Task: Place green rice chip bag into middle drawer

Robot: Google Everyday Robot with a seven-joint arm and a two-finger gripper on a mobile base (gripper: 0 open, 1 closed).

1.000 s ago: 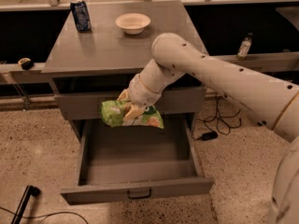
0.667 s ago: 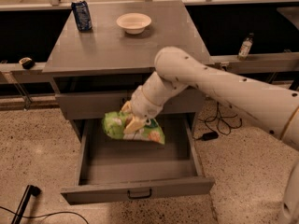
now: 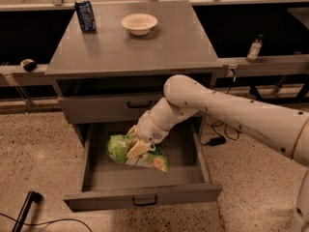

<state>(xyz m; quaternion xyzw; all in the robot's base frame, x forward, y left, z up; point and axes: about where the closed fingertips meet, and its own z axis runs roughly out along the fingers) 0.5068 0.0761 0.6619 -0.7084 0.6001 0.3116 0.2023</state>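
Note:
The green rice chip bag (image 3: 120,150) is a crinkled light-green bag with white and orange print. My gripper (image 3: 135,143) is shut on it, with pale fingers (image 3: 138,149) across its middle. The bag hangs inside the open middle drawer (image 3: 143,196), the lowest grey tray of the cabinet, close above the drawer floor near its left-centre. Whether the bag touches the floor I cannot tell. My white arm (image 3: 227,108) reaches down from the right into the drawer.
The taller grey drawer (image 3: 108,108) above is closed. On the cabinet top (image 3: 174,42) stand a blue can (image 3: 85,15) and a white bowl (image 3: 139,23). A bottle (image 3: 254,48) stands on the right ledge. A black object (image 3: 28,203) and cable lie on the floor left.
My gripper has moved down with the bag, from in front of the upper drawer into the open middle drawer.

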